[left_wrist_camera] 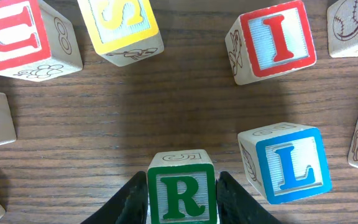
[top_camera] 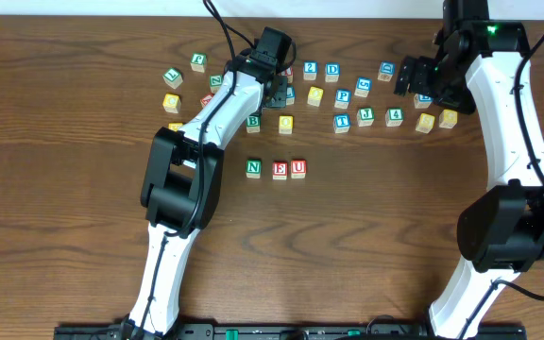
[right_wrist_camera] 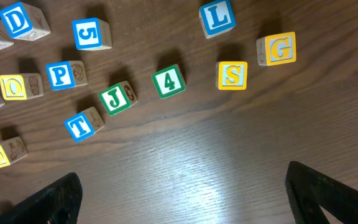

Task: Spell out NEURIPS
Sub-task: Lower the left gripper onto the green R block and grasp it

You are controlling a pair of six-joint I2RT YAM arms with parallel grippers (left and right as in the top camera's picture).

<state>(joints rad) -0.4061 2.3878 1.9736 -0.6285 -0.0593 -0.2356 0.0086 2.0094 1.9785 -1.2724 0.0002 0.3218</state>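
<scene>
A row of blocks N point(top_camera: 254, 168), E point(top_camera: 280, 170) and U point(top_camera: 297, 169) lies at the table's middle. My left gripper point(top_camera: 279, 92) is at the far block cluster, and its jaws point(left_wrist_camera: 182, 202) are shut on the green R block point(left_wrist_camera: 182, 196). Around it lie a red I block point(left_wrist_camera: 278, 40), a yellow S block point(left_wrist_camera: 122, 22), a blue L block point(left_wrist_camera: 289, 160) and a red U block point(left_wrist_camera: 18, 34). My right gripper point(top_camera: 412, 76) is open and empty point(right_wrist_camera: 182, 193) over bare wood. A blue P block point(right_wrist_camera: 62, 74) and a yellow S block point(right_wrist_camera: 232, 75) lie beyond it.
More letter and number blocks are scattered along the far side: T point(right_wrist_camera: 79, 126), J point(right_wrist_camera: 117, 98), 4 point(right_wrist_camera: 168, 81), G point(right_wrist_camera: 277, 48), L point(right_wrist_camera: 217, 17), 5 point(right_wrist_camera: 89, 34), D point(right_wrist_camera: 20, 22). Both arm bases stand at the near table edge.
</scene>
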